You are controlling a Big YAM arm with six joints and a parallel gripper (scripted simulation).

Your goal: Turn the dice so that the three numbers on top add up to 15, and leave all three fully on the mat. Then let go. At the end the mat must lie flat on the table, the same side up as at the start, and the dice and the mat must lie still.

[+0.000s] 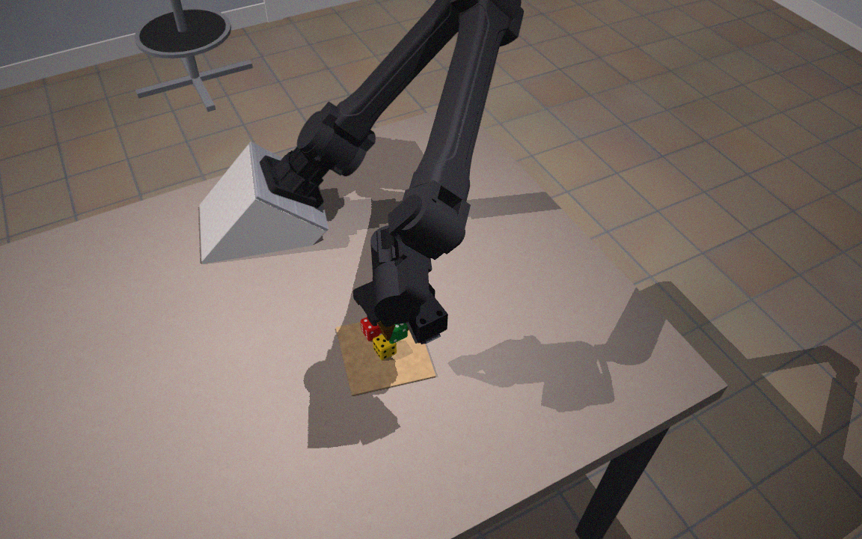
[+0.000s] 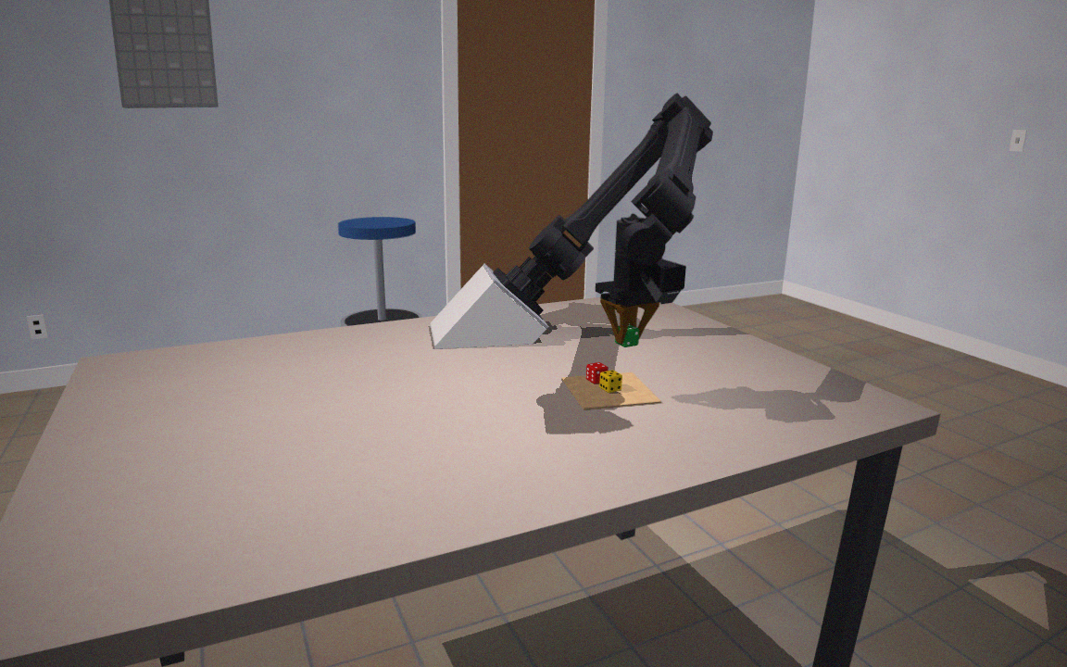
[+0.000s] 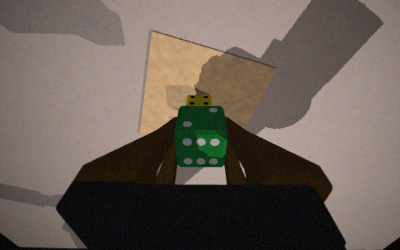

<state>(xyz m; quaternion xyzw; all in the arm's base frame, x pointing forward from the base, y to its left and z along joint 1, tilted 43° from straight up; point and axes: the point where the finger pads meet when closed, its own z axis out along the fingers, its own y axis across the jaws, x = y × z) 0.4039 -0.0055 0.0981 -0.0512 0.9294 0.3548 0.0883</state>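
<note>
From the top view, a tiled floor (image 1: pixel 622 153) surrounds the pale tabletop (image 1: pixel 153 368) (image 2: pixel 313 431) (image 3: pixel 47 87). You have the yellow die (image 1: pixel 384 347) (image 2: pixel 610 381) (image 3: pixel 199 101) on the mat (image 1: pixel 367 375) (image 2: pixel 604 399) (image 3: pixel 172 62), apparently five up, with the red die (image 1: pixel 369 328) (image 2: pixel 596 372) close by; red's top number is hard to read here.

In the exterior view, your green die (image 1: pixel 399 332) (image 2: pixel 629 335) (image 3: pixel 201 139) hangs above the mat's far side, clamped in the jaws (image 1: pixel 387 329) (image 2: pixel 628 338). Both other dice rest on the mat.

In the wrist view, the green die shows you a two and a six; which will finish uppermost you can't be sure. You're probably carrying it back for placement. Next, check the total, line it up beside its neighbours, fully inside the mat's edge, lower it level and let go gently without nudging them.
</note>
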